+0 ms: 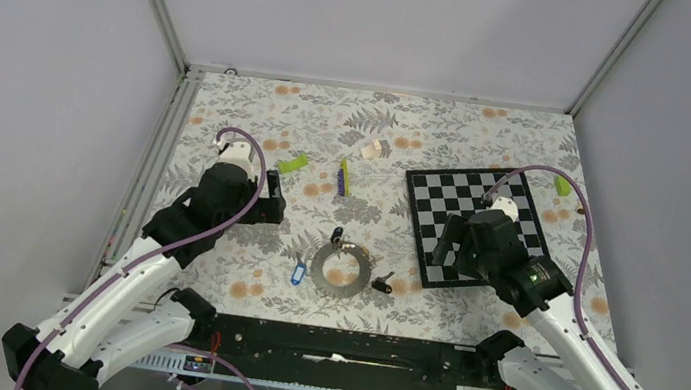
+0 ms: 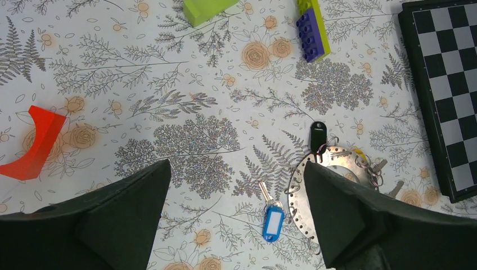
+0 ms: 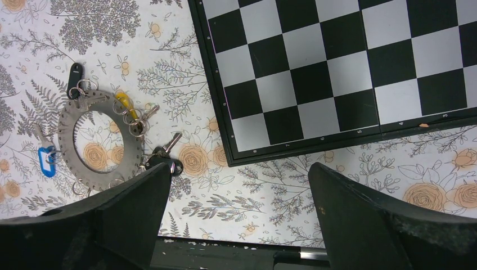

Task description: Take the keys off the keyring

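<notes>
**Position of parts.** The large thin silver-grey metal keyring [image 1: 321, 271] lies flat on the floral-patterned bench [image 1: 250, 122], near the front edge and between the two arms. The wrist views show its band pierced by a row of small holes. The small keys with plastic heads sit around the band:
- a blue-headed key [image 2: 273, 222] at the left side
- a black-headed key [image 2: 318, 136] at the far side
- a yellow-headed key [image 3: 125, 105] next to it
- a second black-headed key [image 3: 169, 164] at the right side

Small wire loops appear to join the keys to the band.

**Tool state.** The left tool [image 2: 236, 169] has its fingers spread wide and holds nothing. It hangs above the bench, left of the keyring. The right tool [image 3: 239, 169] is likewise spread wide and holds nothing. It is over the near edge of the black-and-white chessboard [image 1: 479, 223].

**Handling (judgement).** The keyring is probably stiff, light and slippery. Lying flat, it offers little edge to grip and is likely to slide if pushed. Hold the band at a bare stretch with one tool. Take each key by its plastic head, which is thicker and less slick than the metal blade. The loops are small, so a pull may drag the whole keyring.
</notes>
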`<act>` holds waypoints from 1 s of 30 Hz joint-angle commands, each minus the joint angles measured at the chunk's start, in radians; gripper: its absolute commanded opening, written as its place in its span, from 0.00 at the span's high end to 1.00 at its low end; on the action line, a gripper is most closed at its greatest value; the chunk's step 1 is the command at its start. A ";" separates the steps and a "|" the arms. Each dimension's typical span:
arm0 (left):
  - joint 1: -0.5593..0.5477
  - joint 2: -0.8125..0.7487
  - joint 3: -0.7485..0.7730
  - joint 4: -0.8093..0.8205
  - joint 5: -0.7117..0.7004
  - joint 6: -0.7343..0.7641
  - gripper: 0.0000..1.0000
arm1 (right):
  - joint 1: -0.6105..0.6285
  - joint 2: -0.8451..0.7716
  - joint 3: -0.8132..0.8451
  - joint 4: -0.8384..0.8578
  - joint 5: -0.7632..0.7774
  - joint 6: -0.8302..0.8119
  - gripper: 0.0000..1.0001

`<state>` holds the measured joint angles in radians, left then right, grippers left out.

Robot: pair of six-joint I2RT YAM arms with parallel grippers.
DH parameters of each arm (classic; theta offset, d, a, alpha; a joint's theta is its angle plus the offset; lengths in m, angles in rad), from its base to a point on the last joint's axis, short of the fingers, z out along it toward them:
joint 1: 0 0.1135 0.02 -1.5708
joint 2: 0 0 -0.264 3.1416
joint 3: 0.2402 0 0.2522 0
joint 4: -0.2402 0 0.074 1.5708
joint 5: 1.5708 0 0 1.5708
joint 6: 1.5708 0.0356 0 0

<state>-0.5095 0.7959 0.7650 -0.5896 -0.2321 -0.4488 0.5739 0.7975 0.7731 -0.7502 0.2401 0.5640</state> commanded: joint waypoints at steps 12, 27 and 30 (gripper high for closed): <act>-0.004 -0.017 0.016 0.029 -0.049 -0.002 0.01 | 0.001 0.020 0.007 0.005 -0.017 -0.016 0.00; -0.004 -0.042 -0.008 0.038 0.014 -0.120 0.01 | 0.002 0.090 0.054 -0.055 0.027 0.077 0.00; -0.004 -0.073 -0.055 0.065 0.027 -0.212 0.01 | 0.003 0.072 0.064 -0.047 -0.017 0.074 0.00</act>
<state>-0.5114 0.7666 0.7540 -0.5804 -0.2398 -0.5327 0.5739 0.8860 0.7830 -0.7868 0.2432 0.6163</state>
